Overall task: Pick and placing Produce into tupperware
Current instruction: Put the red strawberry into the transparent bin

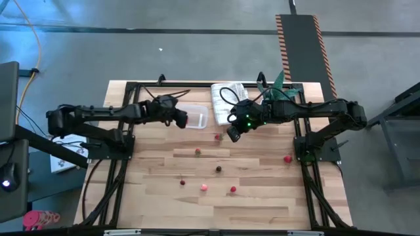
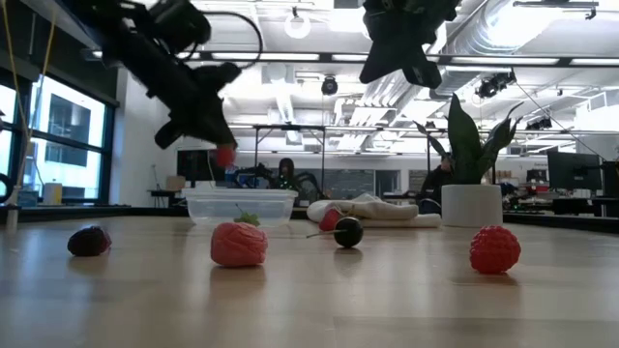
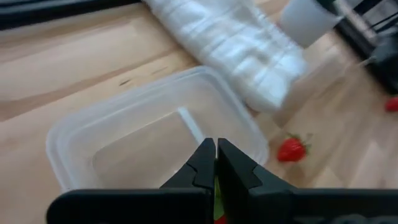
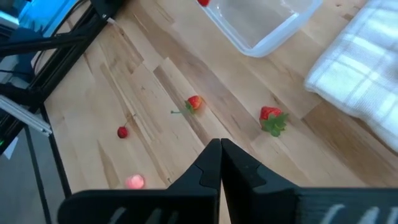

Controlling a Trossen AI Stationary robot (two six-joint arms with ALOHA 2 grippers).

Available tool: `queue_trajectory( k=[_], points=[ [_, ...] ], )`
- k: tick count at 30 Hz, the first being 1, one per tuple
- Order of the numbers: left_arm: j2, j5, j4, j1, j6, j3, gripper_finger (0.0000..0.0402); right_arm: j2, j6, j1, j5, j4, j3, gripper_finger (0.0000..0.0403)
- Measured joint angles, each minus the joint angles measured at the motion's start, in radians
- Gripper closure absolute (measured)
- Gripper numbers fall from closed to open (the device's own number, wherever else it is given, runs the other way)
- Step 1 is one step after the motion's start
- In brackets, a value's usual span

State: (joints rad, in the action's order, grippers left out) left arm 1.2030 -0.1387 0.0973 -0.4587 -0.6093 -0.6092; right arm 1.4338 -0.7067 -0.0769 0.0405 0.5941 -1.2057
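One clear plastic tub (image 1: 194, 117), shallow and round-cornered, sits near the far edge of the pale plank table (image 1: 256, 203). The left gripper (image 1: 182, 120) hangs over the tub's left end, its fingers pinching a small red fruit (image 2: 224, 155). Seven more small fruit pieces lie loose on the wood on the near side of the tub: a strawberry (image 1: 218, 137) closest to it, a second red one (image 1: 197, 152), a dark round one (image 1: 219, 169), a maroon one (image 1: 182, 182), a pink one (image 1: 204, 187), a red one (image 1: 233, 189), and a bumpy red berry (image 1: 287, 158) far right. One folded white towel (image 1: 226, 98) lies just right of the tub. The right gripper (image 1: 232, 134) hovers right of the tub, fingers pressed together, empty.
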Motion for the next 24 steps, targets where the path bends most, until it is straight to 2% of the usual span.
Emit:
queue_trajectory(
  k=[5,8,17,20,24],
  points=[
    [0.077,-0.038,-0.086,0.000,0.018,-0.009,0.0401,0.000,0.000,0.000,-0.006,-0.007,0.000,0.0402],
    [0.127,-0.068,-0.084,0.000,0.069,-0.069,0.0401,0.000,0.000,0.000,-0.005,-0.018,0.000,0.0402],
    [0.285,-0.146,0.240,0.001,0.271,-0.338,0.0401,0.000,0.000,0.000,-0.005,-0.023,0.000,0.0402],
    [0.327,-0.162,0.312,0.001,0.308,-0.386,0.0401,0.000,0.000,0.000,-0.005,-0.023,0.000,0.0402],
    [0.357,-0.142,0.321,0.001,0.314,-0.397,0.0401,0.000,0.000,0.000,-0.005,-0.023,0.000,0.0402]
  ],
)
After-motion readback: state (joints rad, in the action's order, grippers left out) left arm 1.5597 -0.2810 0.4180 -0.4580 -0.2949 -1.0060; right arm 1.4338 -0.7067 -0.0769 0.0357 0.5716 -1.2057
